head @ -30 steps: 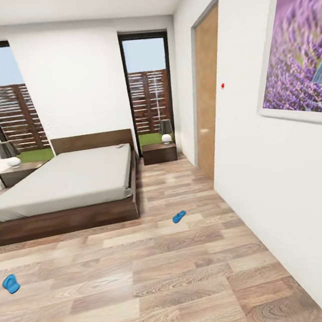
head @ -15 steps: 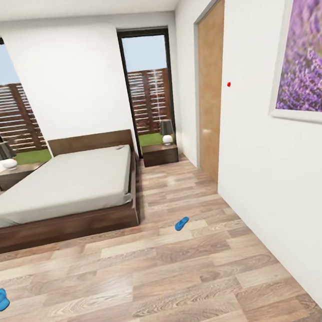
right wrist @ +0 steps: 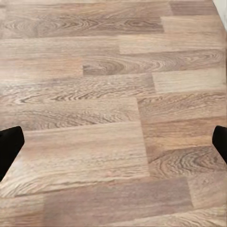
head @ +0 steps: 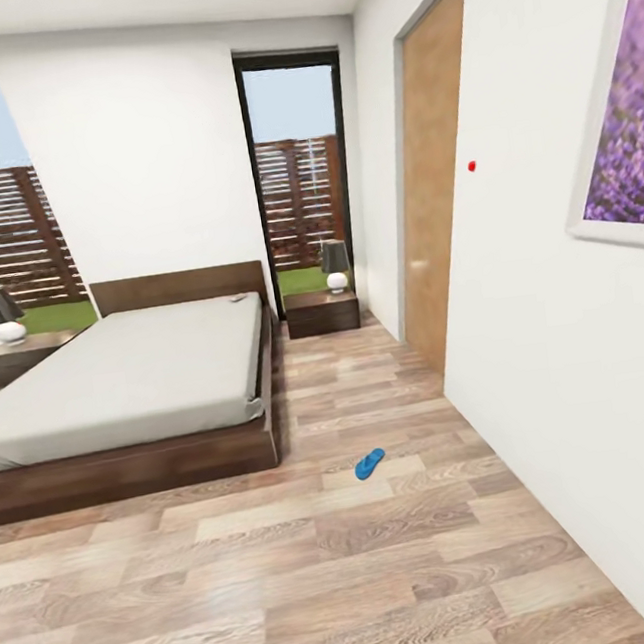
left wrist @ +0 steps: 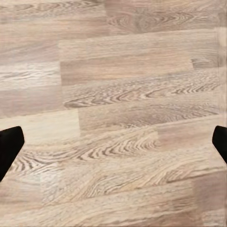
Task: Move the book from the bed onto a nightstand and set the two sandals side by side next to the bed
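Both sets of fingers, left (left wrist: 10, 146) and right (right wrist: 9, 144), are spread wide, empty, over bare floor (head: 294, 587). One sandal (head: 370, 463) lies off the bed's (head: 118, 387) foot corner. Small item (head: 239, 297) near headboard, probably the book. Approach sandal squarely, stop short.

head faces bed (head: 138, 385), wrists overlook floor (left wrist: 113, 94)
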